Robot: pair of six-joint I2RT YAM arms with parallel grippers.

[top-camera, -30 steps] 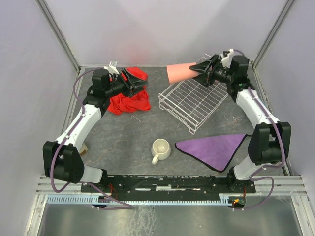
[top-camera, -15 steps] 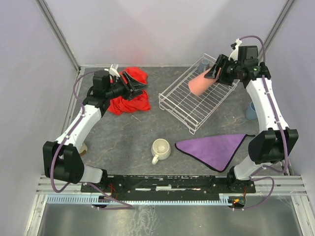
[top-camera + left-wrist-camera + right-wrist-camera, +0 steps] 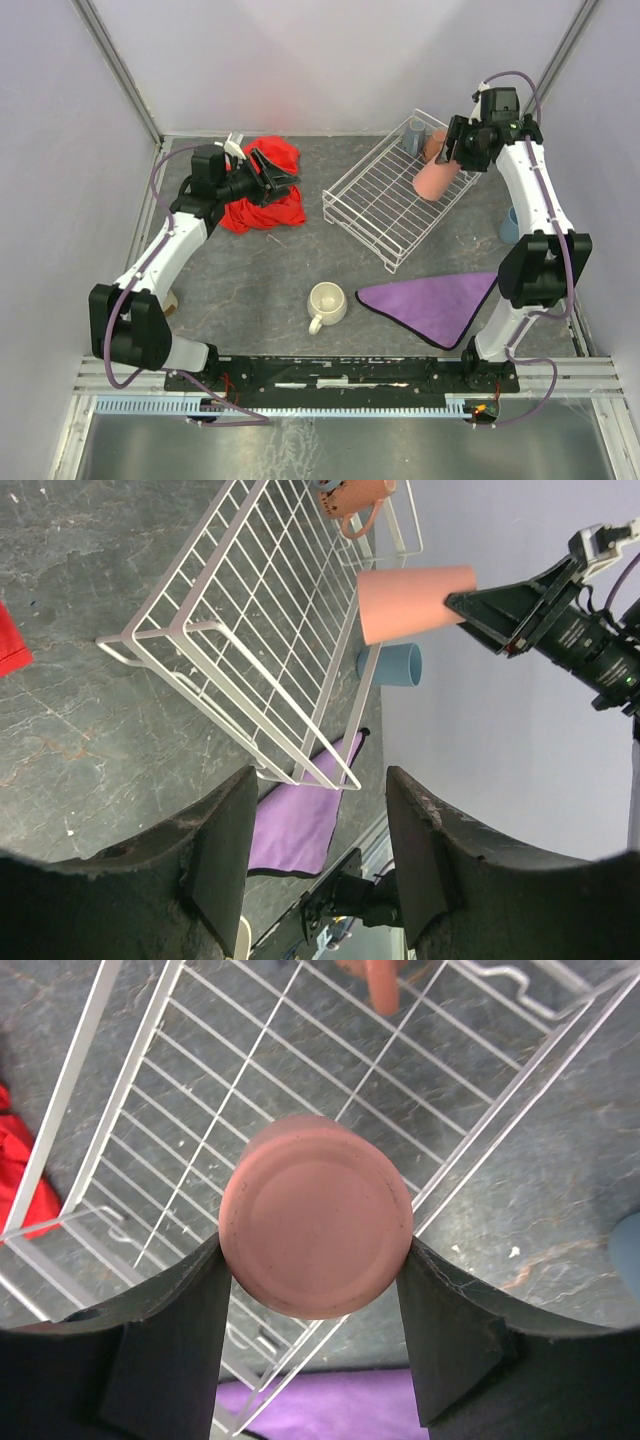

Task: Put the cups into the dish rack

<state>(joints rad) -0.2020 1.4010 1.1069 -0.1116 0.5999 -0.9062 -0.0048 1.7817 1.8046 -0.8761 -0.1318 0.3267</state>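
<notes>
Though tilted well off upright, reads plainly as the salmon-pink tumbler [image 3: 437,182], upper right of the overhead frame, over the right-hand part of the dish rack [image 3: 375,205]. With mouth aimed down and left toward the wires, and flat closed base turned straight at the right wrist camera. Cannot tell whether touching the wires or just above them. Pinched at the base end by the right gripper [image 3: 453,160], between both fingers [image 3: 165,1345], closed only as far as the tumbler's width allows. From the left wrist view, seen high in the right half of the frame against the pale wall, above the rack's right rim.

Inside the rack, at its topmost corner in the overhead frame: small grey-blue mug [image 3: 413,137], upright, and just beside it to the right a small orange mug [image 3: 432,146], partly hidden by the tumbler. Outside the rack, on the grey table [image 3: 260,270] at the right edge of the frame: light-blue cup [image 3: 510,226], near the right arm. At lower centre: cream handled mug [image 3: 327,303], mouth up, handle toward the bottom edge, just left of a purple cloth [image 3: 435,300]. At upper left: left gripper [image 3: 287,180], at the right edge of a red cloth [image 3: 262,208], with fingers spread wide and nothing between them, well apart from the rack.
</notes>
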